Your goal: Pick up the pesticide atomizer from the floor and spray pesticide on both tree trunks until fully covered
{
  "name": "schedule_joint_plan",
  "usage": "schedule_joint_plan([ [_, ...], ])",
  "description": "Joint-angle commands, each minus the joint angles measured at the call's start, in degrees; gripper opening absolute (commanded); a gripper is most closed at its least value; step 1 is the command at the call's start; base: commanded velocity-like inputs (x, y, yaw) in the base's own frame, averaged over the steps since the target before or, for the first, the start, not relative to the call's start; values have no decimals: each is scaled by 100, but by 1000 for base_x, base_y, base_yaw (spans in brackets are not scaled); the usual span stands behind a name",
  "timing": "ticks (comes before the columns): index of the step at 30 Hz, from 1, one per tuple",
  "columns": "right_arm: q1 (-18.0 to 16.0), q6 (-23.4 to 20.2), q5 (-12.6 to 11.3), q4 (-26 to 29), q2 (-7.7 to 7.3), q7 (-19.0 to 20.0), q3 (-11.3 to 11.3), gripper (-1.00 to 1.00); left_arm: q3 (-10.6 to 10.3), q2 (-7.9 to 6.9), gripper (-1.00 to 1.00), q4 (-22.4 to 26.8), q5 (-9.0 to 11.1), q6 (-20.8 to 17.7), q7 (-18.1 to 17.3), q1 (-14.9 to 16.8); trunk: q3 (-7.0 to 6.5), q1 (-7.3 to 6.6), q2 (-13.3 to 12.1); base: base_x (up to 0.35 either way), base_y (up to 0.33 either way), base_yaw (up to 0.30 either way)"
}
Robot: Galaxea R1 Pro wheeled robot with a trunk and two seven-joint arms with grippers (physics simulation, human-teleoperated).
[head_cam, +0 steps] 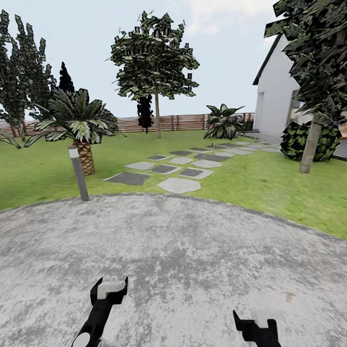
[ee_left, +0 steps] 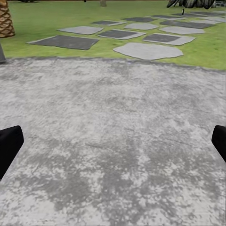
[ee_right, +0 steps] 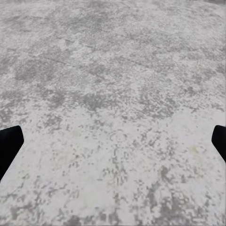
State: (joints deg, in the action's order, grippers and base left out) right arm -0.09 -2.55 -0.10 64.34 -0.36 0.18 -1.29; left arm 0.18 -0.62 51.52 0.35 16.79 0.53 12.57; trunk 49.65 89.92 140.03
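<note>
Head view: both tree trunks stand upright; left gripper and right gripper spread, empty.

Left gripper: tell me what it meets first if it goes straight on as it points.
Probably the grey paved ground: the open left gripper tilts down at it, nothing between. Stepping stones lie farther off.

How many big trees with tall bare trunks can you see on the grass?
2. One tree stands far back in the middle, before the fence. The other tree stands at the right, near the white house. More may be out of view.
</note>
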Motion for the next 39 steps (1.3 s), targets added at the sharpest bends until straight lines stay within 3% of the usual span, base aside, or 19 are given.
schedule_joint_plan([
  [1,0,0,-2,2,0,0,-1,100,2,0,100,0,0,0,0,0,0,0,0,335,1,0],
  [18,0,17,-16,150,1,-9,-20,100,6,-8,100,7,-9,-1,0,0,13,0,0,335,0,-21],
  [39,0,17,17,141,-2,-7,-7,100,18,-9,100,7,-18,-1,0,0,97,0,0,335,0,-229],
])
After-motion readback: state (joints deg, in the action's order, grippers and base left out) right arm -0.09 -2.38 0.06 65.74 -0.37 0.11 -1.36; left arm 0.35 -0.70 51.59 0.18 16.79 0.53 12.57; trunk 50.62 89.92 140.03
